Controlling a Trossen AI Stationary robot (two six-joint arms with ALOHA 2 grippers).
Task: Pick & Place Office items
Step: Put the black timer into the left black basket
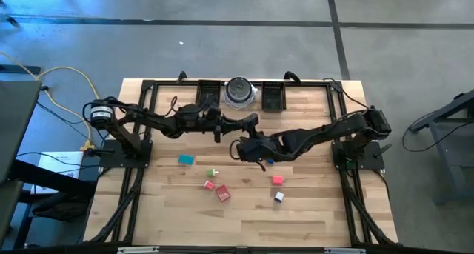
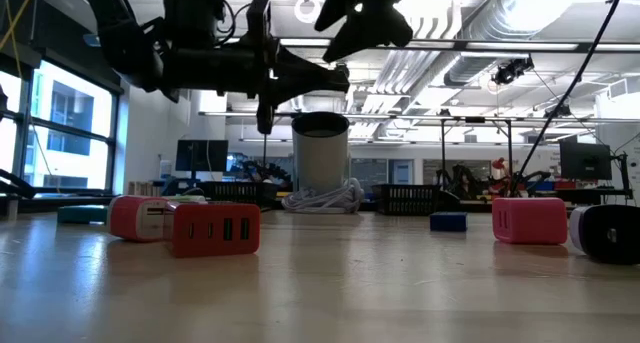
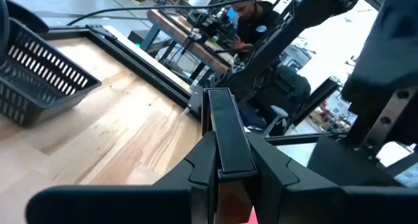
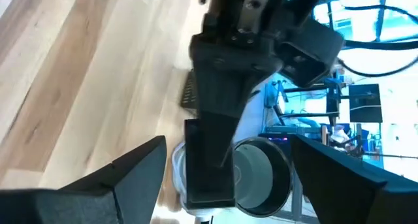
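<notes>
- Holding a flat black bar (image 3: 228, 136) clenched between its fingers, the left gripper (image 1: 235, 125) hangs just in front of the round silver-grey dish (image 1: 239, 92), raised off the wood; my guess is the piece is bound for that dish or a tray beside it.
- Right gripper (image 1: 241, 148) sits a little nearer the front than the left one, its fingers spread wide at the black bar, pointing toward the dish.
- Office items lie scattered well in front of the dish: a teal block (image 1: 185, 159), green-white piece (image 1: 214, 172), red block (image 1: 223, 193), pink block (image 1: 277, 180), and a small blue piece (image 1: 269, 162) by the right gripper.
- Both wrist views show the clamped bar; overhead it is lost against the dark arm.
- Low view alone shows both grippers clear of the tabletop (image 2: 330, 283), and the ports on the red block's face.
</notes>
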